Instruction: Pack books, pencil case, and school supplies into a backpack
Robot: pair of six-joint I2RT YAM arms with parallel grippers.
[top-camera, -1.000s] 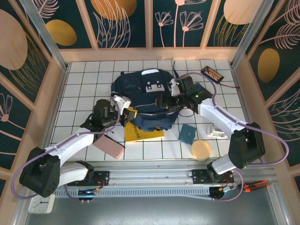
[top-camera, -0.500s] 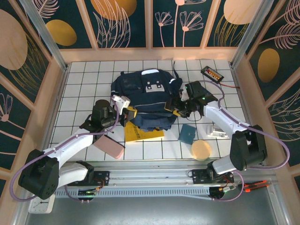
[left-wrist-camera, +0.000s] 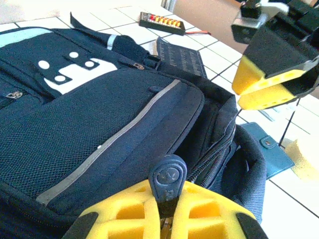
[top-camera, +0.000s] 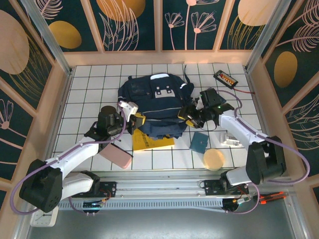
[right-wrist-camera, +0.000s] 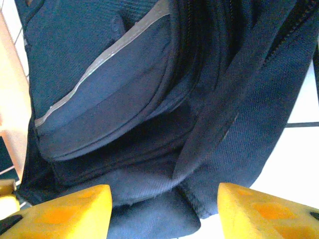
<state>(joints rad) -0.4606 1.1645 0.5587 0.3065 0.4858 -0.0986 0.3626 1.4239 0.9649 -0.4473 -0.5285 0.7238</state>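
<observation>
tabletop: white square tiles (top-camera: 89,89), fenced by pale wood rails and dark panels printed with gold leaves.
backpack: the navy backpack (top-camera: 149,94) lies flat in the middle of the tabletop, nearer the far edge, with its zipped mouth turned to the near edge.
left hand: the left hand (left-wrist-camera: 167,211) has its fingers together, clamped on the round navy zip pull (left-wrist-camera: 168,175). seen from above, it sits at the backpack's near-left corner.
right hand: the right hand (right-wrist-camera: 162,214) has its fingers apart and nothing pinched. loose cloth of the mouth lies in the gap between them. from above it hangs at the backpack's near-right corner.
mouth: partly unzipped, with a dark slot showing under the front pocket (left-wrist-camera: 99,124) in the left wrist view.
yellow book: the yellow book (top-camera: 152,142) lies flat, its far edge tucked under the backpack's near side.
pencil case: the pink pencil case (top-camera: 117,156) lies toward the near-left corner, beside the left arm.
teal pad: the teal pad (top-camera: 200,142) lies just right of the yellow book, with the tan disc (top-camera: 214,159) closer to the near edge.
step in hand: opening the main compartment, by my reading. nothing looks packed yet.
next move: likely one hand must hold the cloth taut while the zip pull runs along its track. the mouth then needs to gape wide enough for the yellow book to slide in flat.
</observation>
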